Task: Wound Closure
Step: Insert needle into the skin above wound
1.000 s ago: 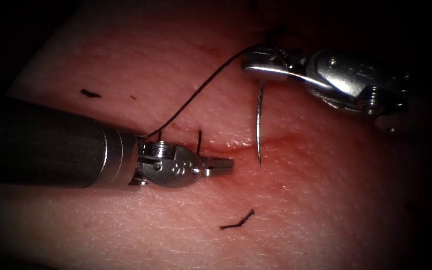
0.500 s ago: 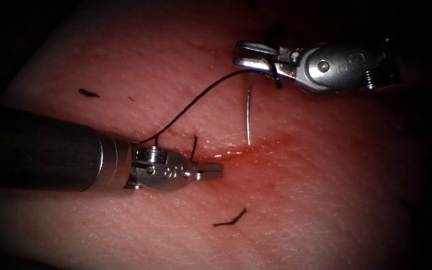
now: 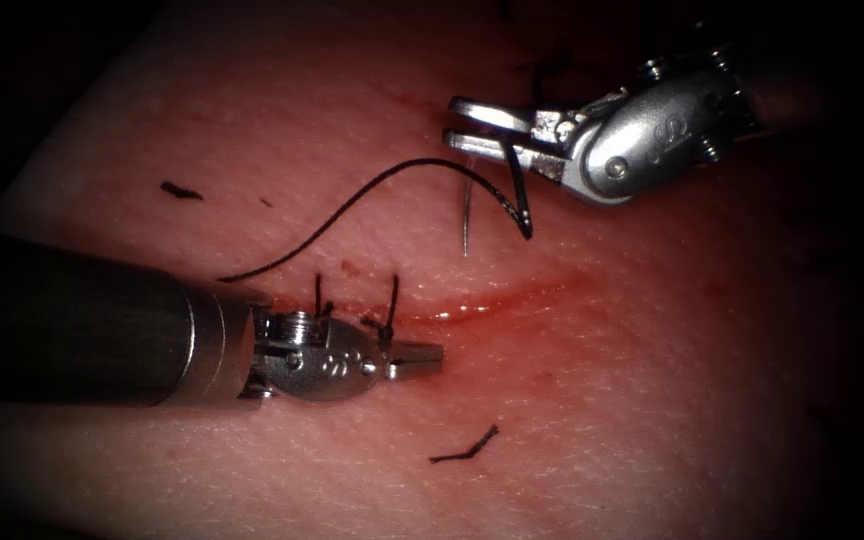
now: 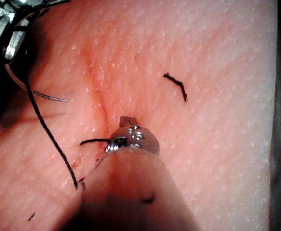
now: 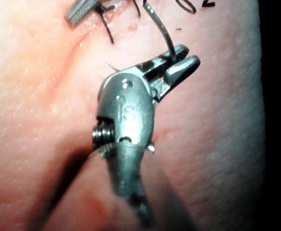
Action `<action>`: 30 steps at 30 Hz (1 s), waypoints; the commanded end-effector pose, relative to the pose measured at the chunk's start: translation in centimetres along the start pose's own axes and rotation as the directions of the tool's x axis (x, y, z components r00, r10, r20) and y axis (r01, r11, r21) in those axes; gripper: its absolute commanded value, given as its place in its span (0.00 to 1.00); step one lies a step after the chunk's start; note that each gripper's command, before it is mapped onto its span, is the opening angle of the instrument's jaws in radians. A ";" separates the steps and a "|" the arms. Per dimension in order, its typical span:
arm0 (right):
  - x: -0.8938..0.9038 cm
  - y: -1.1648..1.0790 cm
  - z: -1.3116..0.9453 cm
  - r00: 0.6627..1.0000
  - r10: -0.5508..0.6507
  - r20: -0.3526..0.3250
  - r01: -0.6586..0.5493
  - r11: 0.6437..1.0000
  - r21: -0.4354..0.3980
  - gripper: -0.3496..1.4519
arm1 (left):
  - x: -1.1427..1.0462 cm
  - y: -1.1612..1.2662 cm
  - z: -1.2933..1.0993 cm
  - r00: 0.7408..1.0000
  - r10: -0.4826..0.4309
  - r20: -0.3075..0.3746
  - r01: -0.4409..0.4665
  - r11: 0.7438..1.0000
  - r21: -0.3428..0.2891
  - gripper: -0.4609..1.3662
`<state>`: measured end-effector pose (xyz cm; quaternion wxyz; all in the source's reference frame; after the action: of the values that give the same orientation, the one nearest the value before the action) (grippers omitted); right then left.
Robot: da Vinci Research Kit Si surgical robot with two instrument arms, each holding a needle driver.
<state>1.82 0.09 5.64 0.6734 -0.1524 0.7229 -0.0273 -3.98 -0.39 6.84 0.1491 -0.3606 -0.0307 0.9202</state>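
The tissue [image 3: 602,400] has a cut [image 3: 492,303] running across it, wet with red fluid. My right tool [image 3: 464,122] hovers beyond the cut, jaws shut on the needle [image 3: 465,215] near its tail. The needle hangs free, its tip just above the skin and out of the tissue. Dark thread [image 3: 352,200] arcs from the jaws in a slack loop to the skin at the left. My left tool [image 3: 422,358] lies low at the cut's left end, jaws shut on nothing, beside a tied stitch [image 3: 389,318]. The right wrist view shows the needle [image 5: 159,29] in the right tool [image 5: 181,60].
Cut ends of thread lie on the tissue: one in front of the cut [image 3: 464,447], one at the far left [image 3: 180,189]. The left tool's dark shaft [image 3: 72,325] covers the tissue's left front. In the left wrist view the needle [image 4: 39,94] and thread [image 4: 48,134] hang beside the cut.
The right tool has moved left and turned its wrist, lifting the needle tip away from the cut. The thread has gone slack into a loop. The left tool shifted slightly left.
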 end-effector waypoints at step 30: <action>-0.19 -0.35 -0.04 0.987 -0.152 -0.046 0.150 0.988 -0.037 0.00 | -0.09 -0.04 0.02 1.000 0.011 -0.002 -0.011 1.000 -0.012 0.06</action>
<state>1.86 -0.21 5.91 0.6490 -0.2157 0.7260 -0.0717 -3.92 -0.38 6.92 0.1433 -0.3621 -0.0298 0.9206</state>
